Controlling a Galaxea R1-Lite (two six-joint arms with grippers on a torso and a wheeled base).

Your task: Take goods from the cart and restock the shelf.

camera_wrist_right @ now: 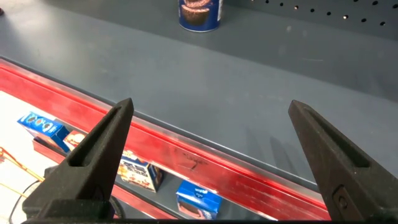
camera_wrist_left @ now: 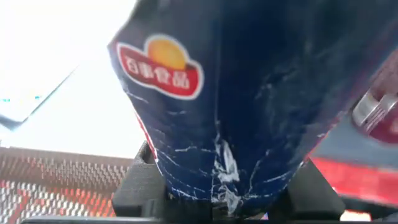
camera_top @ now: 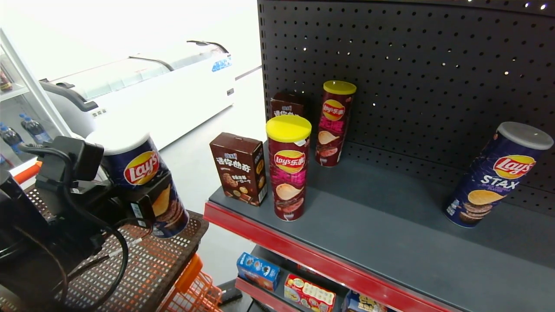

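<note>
Left claw [camera_top: 145, 203] is clenched on a dark blue cardboard crisp tube with a pale lid [camera_top: 138, 173], gripping it low on the body. The wrist view shows both black fingers [camera_wrist_left: 140, 193] pressed against the tube's creased wall. The tube hangs tilted above the near corner of the brown mesh-topped orange cart [camera_top: 195, 225], apart from the shelf.

On the dark grey shelf with a red front lip [camera_top: 368, 225], a brown cardboard biscuit box [camera_top: 239, 168] stands at the left front corner, with a second brown box [camera_top: 287, 105] at the back edge behind it. Just beside the front box is a maroon crisp tube with a yellow lid [camera_top: 288, 167]; its twin [camera_top: 334, 123] stands against the black pegboard back. Well apart, towards the right end, a matching dark blue tube with a grey lid [camera_top: 498, 173] stands upright.

Right claw [camera_wrist_right: 214, 162] is spread wide and holds nothing, hovering over the shelf's red front lip.

My reading: restocking is partly done. One blue tube is on the shelf, standing upright, and the one in hand has yet to cross over. The bare stretch mid-shelf looks like the natural spot. I cannot tell what stock the cart holds.
</note>
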